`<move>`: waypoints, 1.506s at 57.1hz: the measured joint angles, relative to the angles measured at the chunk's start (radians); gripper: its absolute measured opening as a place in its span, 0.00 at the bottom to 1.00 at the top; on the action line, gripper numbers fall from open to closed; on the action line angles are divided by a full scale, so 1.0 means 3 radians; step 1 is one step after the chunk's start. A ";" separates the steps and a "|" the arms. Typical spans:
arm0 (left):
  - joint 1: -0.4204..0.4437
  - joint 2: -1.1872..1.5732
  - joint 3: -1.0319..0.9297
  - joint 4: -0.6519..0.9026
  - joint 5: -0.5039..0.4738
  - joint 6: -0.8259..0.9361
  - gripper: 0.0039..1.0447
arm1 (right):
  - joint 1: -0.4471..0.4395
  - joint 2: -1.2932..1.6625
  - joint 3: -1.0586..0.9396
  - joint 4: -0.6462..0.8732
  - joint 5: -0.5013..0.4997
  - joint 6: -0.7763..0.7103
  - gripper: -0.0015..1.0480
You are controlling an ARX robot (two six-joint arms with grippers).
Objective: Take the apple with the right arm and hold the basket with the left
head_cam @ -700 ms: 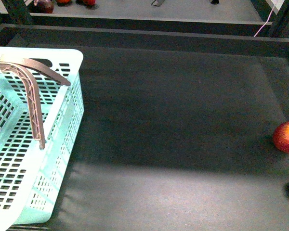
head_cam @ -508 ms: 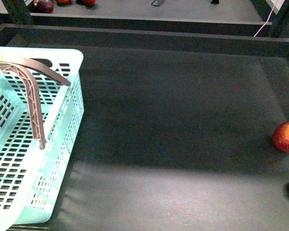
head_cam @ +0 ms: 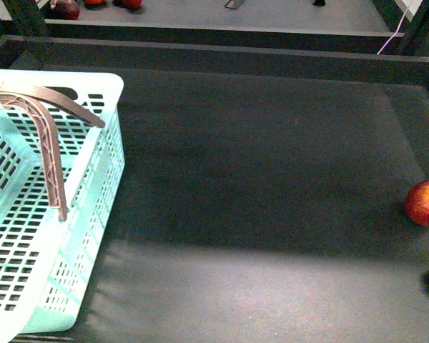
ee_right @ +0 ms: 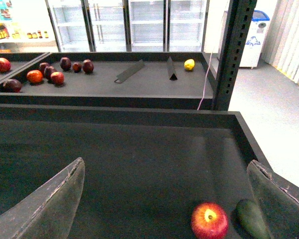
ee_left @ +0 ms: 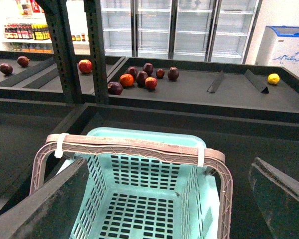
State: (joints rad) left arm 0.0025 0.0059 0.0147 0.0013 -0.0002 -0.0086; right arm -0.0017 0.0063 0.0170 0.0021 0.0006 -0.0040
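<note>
Both claws gape wide, holding nothing: my left gripper (ee_left: 168, 164) hangs above the basket (ee_left: 139, 133) (staged for clamping); my right gripper (ee_right: 165, 164) faces the apple (ee_right: 209, 220), resting near the shelf (head_cam: 272, 179) right edge.

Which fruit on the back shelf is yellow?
The lone fruit beside the wedge divider; the other fruits, clustered apart from it, are red, orange or dark.

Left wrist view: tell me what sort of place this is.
Probably a grocery store, or a mock-up of one: tall glass-door fridge cabinets at the back, loose red fruit on a dark display shelf, and a pale mint-green plastic shopping basket.
</note>
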 joint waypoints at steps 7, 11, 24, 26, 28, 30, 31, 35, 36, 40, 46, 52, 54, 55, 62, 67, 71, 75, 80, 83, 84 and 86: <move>0.0090 0.0155 0.0128 -0.0369 0.0338 -0.0320 0.94 | 0.0000 0.0000 0.0000 0.0000 0.0003 0.0001 0.92; 0.0244 0.0706 0.0370 -0.0861 0.0782 -0.1043 0.94 | 0.0000 -0.0001 0.0000 0.0000 -0.0004 0.0001 0.92; 0.0449 0.2018 0.0504 0.0206 0.1049 -0.2550 0.94 | 0.0000 -0.0003 0.0000 0.0000 -0.0001 0.0001 0.92; 0.0468 0.2235 0.0542 0.0397 0.1040 -0.2681 0.94 | 0.0000 -0.0003 0.0000 0.0000 -0.0001 0.0001 0.92; 0.0491 0.2536 0.0601 0.0652 0.1038 -0.2843 0.94 | 0.0000 -0.0003 0.0000 0.0000 -0.0001 0.0001 0.92; 0.0505 0.2773 0.0654 0.0842 0.1039 -0.2960 0.94 | 0.0000 -0.0001 0.0000 0.0000 -0.0001 0.0001 0.92; 0.0514 0.2970 0.0702 0.0984 0.1038 -0.3058 0.94 | 0.0000 -0.0001 0.0000 0.0000 -0.0003 0.0001 0.92; 0.0525 0.3480 0.0861 0.1319 0.1024 -0.3309 0.94 | 0.0000 -0.0003 0.0000 0.0000 -0.0001 0.0001 0.92; 0.0525 0.3553 0.0889 0.1359 0.1019 -0.3326 0.94 | 0.0000 -0.0003 0.0000 0.0000 -0.0003 0.0001 0.92; 0.0525 0.4000 0.1080 0.1549 0.0952 -0.3530 0.94 | 0.0000 -0.0003 0.0000 -0.0001 -0.0003 0.0001 0.92; 0.0525 0.4660 0.1436 0.1654 0.0830 -0.3789 0.94 | 0.0000 -0.0003 0.0000 -0.0001 -0.0001 0.0001 0.92; 0.0525 0.4991 0.1651 0.1653 0.0743 -0.3905 0.94 | 0.0000 -0.0003 0.0000 -0.0001 -0.0001 0.0001 0.92; 0.0525 0.5128 0.1748 0.1647 0.0702 -0.3951 0.94 | 0.0000 -0.0003 0.0000 -0.0001 -0.0003 0.0001 0.92; 0.0525 0.5142 0.1760 0.1643 0.0697 -0.3957 0.94 | 0.0000 -0.0003 0.0000 -0.0001 -0.0001 0.0001 0.92; 0.0525 0.5495 0.2054 0.1596 0.0581 -0.4044 0.94 | 0.0000 -0.0003 0.0000 -0.0001 -0.0001 0.0001 0.92; 0.0526 0.5673 0.2219 0.1548 0.0518 -0.4067 0.94 | 0.0000 -0.0003 0.0000 -0.0001 -0.0001 0.0001 0.92; 0.0529 0.5769 0.2312 0.1537 0.0491 -0.4069 0.94 | 0.0000 -0.0001 0.0000 -0.0001 -0.0003 0.0003 0.92; 0.0533 0.5866 0.2416 0.1502 0.0430 -0.4067 0.94 | 0.0000 -0.0003 0.0000 -0.0001 -0.0001 0.0001 0.92; 0.0544 0.5974 0.2527 0.1406 0.0375 -0.4060 0.94 | 0.0000 -0.0003 0.0000 -0.0001 -0.0001 0.0001 0.92; 0.0544 0.6003 0.2558 0.1389 0.0373 -0.4053 0.94 | 0.0000 -0.0003 0.0000 -0.0001 -0.0001 0.0001 0.92; 0.0544 0.6006 0.2565 0.1382 0.0373 -0.4053 0.94 | 0.0000 -0.0003 0.0000 -0.0001 -0.0001 0.0001 0.92; 0.0544 0.6011 0.2581 0.1367 0.0370 -0.4047 0.94 | 0.0000 -0.0003 0.0000 -0.0001 -0.0001 0.0001 0.92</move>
State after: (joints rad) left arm 0.1658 1.8091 0.7891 0.4114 0.1108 -1.2228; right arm -0.0017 0.0055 0.0170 0.0017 0.0002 -0.0036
